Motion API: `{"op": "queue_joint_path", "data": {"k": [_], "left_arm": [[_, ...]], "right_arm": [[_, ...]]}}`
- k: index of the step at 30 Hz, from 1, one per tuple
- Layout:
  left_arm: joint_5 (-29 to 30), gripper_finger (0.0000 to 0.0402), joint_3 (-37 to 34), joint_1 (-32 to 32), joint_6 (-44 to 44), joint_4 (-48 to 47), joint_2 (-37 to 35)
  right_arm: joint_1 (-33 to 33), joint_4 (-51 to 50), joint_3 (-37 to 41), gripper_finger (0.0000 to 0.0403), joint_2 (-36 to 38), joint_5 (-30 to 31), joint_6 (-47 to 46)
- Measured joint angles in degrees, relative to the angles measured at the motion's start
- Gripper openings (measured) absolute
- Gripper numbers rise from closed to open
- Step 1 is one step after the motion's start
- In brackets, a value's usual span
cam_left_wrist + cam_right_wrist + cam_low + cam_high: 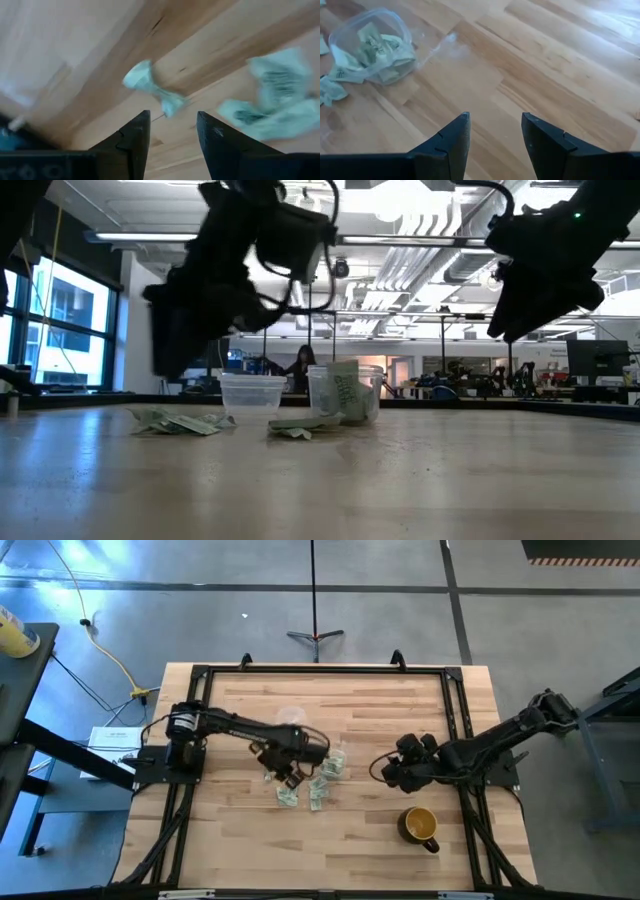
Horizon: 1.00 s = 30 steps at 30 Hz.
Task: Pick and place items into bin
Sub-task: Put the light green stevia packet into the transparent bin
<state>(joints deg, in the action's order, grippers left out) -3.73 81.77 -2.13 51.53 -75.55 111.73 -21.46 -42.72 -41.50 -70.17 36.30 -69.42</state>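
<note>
Hovering just above the table with its two dark fingers spread and nothing between them, the left gripper [172, 131] looks down on a twisted pale green wrapper [150, 87] lying on the wood in front of its fingertips. More crumpled green and white wrappers [272, 100] lie a little farther off on the boards. Seen from above, the left gripper [287, 775] sits right beside the bin [334, 762], on the side toward the left arm's base, and the loose pieces [300, 792] are scattered just next to the bin on its near-edge side.

The bin is a small see-through cup standing upright near the middle of the table; from the low camera the bin [345, 392] shows green-printed wrappers already inside it, with flat pieces [180, 422] spread on the tabletop beside it and a clear round tub [252, 395] just beyond.

The right gripper [495, 131] is also parted and empty, held above bare wood on the other side of the bin, well apart from it; the bin [372, 47] with its wrappers appears ahead of it. From above, the right gripper [392, 772] lies between the bin and the table's right rail, and a mustard-yellow mug [420, 825] stands near it, toward the near edge.
</note>
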Motion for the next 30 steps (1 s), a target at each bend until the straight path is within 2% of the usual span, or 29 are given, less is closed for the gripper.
{"op": "queue_joint_path", "data": {"k": [5,8,12,15,18,22,27,30], "left_arm": [[2.85,0.0197,-4.03,-4.71,9.58,0.61,-2.91],[2.91,0.0197,-7.18,-6.33,15.14,5.66,-6.45],[3.44,0.0197,-13.34,-6.40,21.80,12.18,-12.83],[5.39,0.0197,-19.44,-3.91,25.15,17.24,-17.78],[4.80,0.0197,-25.86,-0.41,27.41,24.32,-19.77],[-0.16,0.0197,-30.56,1.46,28.25,32.57,-19.81],[1.18,0.0197,-31.05,0.97,27.61,29.89,-19.42],[1.51,0.0181,-31.05,1.01,25.71,30.52,-19.28]], "right_arm": [[1.49,0.22,0.00,0.0169,0.01,0.60,2.10],[2.27,0.28,0.00,0.0169,0.00,0.48,3.55],[3.19,0.18,0.00,0.0169,0.00,0.33,3.90],[3.87,0.13,0.00,0.0169,0.00,0.34,4.34],[4.52,0.37,0.00,0.0169,0.00,0.36,5.36],[5.10,0.55,0.00,0.0169,0.00,-0.03,5.31],[5.10,0.57,0.00,0.0169,0.00,-0.10,3.92],[5.10,0.59,0.00,0.0169,0.00,0.25,3.82]]}}
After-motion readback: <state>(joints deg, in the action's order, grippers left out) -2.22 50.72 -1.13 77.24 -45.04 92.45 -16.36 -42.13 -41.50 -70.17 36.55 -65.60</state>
